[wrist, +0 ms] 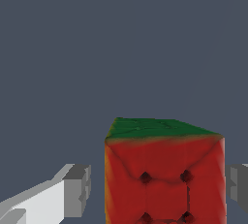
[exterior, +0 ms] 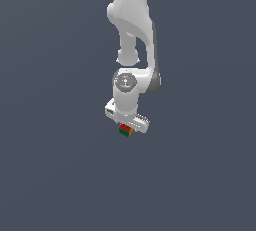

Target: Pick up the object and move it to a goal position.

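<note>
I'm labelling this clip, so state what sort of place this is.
Most likely a bare simulated test scene, not a real room: a flat, uniform grey-blue ground, a smooth white arm with its gripper, and one small coloured cube.

Cube [exterior: 125, 130] directly beneath the arm [exterior: 131, 50], between the jaws, mid-scene.

Open grey space all round hand [exterior: 126, 126]; only cube [exterior: 125, 130] between fingers.
</note>
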Action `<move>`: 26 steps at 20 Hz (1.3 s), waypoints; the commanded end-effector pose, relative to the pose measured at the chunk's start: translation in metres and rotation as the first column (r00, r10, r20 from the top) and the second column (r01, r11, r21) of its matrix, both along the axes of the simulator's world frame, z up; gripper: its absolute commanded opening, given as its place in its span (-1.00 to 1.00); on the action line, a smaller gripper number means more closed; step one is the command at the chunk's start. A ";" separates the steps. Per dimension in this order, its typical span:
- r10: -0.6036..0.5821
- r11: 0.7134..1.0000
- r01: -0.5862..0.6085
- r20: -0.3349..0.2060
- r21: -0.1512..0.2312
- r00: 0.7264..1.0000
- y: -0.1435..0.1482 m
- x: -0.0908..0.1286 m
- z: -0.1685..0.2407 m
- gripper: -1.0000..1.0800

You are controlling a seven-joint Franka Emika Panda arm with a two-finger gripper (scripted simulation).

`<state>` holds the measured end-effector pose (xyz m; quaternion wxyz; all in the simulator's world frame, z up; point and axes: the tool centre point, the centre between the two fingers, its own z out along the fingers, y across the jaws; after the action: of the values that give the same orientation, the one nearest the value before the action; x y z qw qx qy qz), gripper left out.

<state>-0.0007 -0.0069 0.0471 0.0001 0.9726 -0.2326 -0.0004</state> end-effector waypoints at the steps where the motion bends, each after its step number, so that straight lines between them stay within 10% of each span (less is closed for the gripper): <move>1: -0.001 1.000 0.001 0.001 0.000 1.000 0.000 0.000 -0.010 0.92; 5: -0.001 1.000 0.001 0.001 0.000 1.000 0.000 0.001 -0.014 0.92; 6: -0.001 1.000 0.001 0.001 0.000 1.000 0.000 0.001 -0.014 -1.00; 26: 0.000 1.000 0.000 0.001 0.000 1.000 0.001 0.003 0.019 -1.00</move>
<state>0.0006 -0.0057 0.0560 0.0002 0.9725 -0.2328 -0.0017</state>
